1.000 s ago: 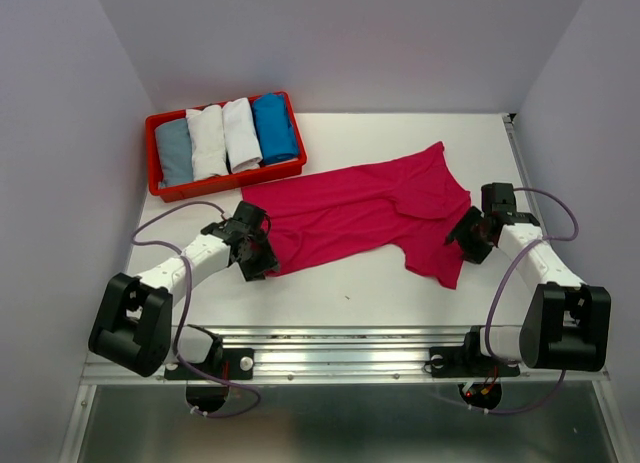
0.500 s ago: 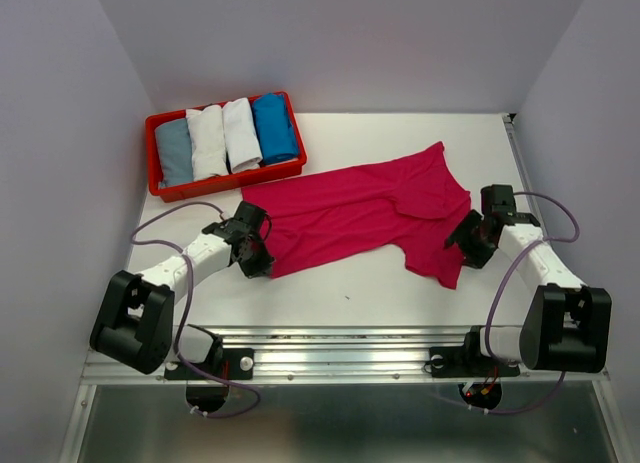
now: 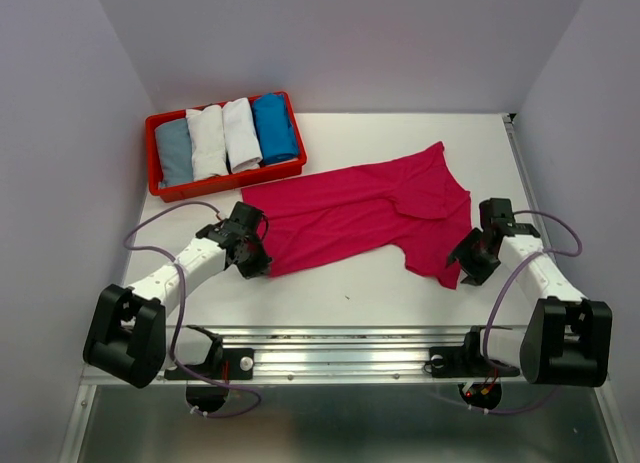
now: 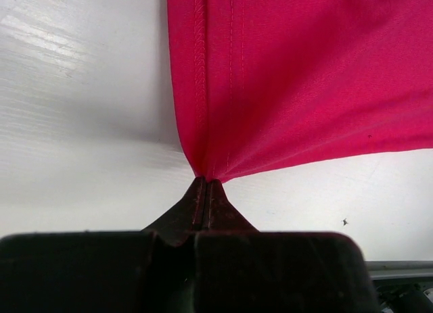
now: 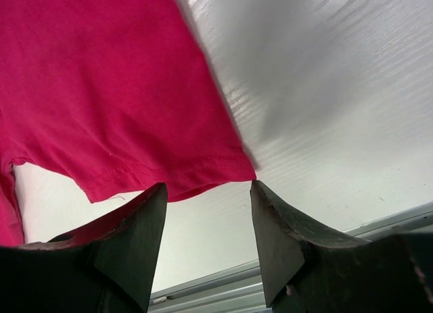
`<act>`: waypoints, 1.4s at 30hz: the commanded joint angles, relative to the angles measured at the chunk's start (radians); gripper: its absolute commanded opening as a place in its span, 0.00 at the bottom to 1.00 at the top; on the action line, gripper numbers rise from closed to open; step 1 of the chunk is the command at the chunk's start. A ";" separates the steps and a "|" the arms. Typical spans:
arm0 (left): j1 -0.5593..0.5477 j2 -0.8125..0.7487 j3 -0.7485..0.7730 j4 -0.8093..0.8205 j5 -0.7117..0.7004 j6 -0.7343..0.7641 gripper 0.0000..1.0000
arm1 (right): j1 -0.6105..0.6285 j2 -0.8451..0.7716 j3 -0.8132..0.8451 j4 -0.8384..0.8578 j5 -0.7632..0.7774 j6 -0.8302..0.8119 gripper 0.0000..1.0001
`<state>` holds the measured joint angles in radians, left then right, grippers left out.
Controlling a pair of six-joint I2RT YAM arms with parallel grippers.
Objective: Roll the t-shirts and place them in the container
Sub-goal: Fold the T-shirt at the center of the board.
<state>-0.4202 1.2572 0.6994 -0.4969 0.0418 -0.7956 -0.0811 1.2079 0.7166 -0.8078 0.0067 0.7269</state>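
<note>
Hem end of the bright magenta-pink soft cloth t-shirt (image 3: 360, 208) points to 8 o'clock. Its long axis runs from there to 2 o'clock, and it lies spread flat on the white table (image 3: 340, 293). The left gripper (image 4: 206, 191) is pressed together, pinching that hem's near corner. The right gripper (image 5: 208, 205) stands spread and grips nothing (a sleeve edge lies just ahead) at the shirt's 4 o'clock side. That makes one tee spread out. Four more are rolled side by side in the single red plastic tray (image 3: 152, 148) at 10 o'clock: a pale grey-blue tee (image 3: 174, 151), a white tee (image 3: 207, 141), a second white tee (image 3: 241, 133) and a bright blue tee (image 3: 274, 127).
</note>
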 commanded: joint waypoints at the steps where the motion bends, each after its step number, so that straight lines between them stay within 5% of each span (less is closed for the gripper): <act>1: -0.006 -0.045 -0.009 -0.048 -0.031 -0.007 0.00 | 0.001 -0.004 -0.029 -0.004 0.007 0.032 0.58; 9: -0.006 -0.059 -0.009 -0.061 -0.031 -0.010 0.00 | 0.001 0.061 -0.092 0.110 -0.011 0.063 0.56; 15: -0.006 -0.061 -0.012 -0.068 -0.031 -0.010 0.00 | 0.001 0.068 -0.098 0.151 0.056 0.063 0.38; 20: -0.005 -0.058 -0.017 -0.065 -0.031 -0.010 0.00 | 0.001 0.048 -0.077 0.134 0.084 0.046 0.38; 25: -0.006 -0.056 -0.015 -0.065 -0.031 -0.010 0.00 | 0.001 0.035 -0.078 0.133 0.076 0.045 0.01; 42: -0.006 -0.123 -0.055 -0.101 -0.023 -0.051 0.00 | 0.001 -0.116 0.023 -0.030 0.119 0.069 0.01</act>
<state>-0.4202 1.1820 0.6575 -0.5598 0.0360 -0.8291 -0.0799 1.1305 0.7006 -0.7776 0.0952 0.7837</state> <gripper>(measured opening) 0.019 0.022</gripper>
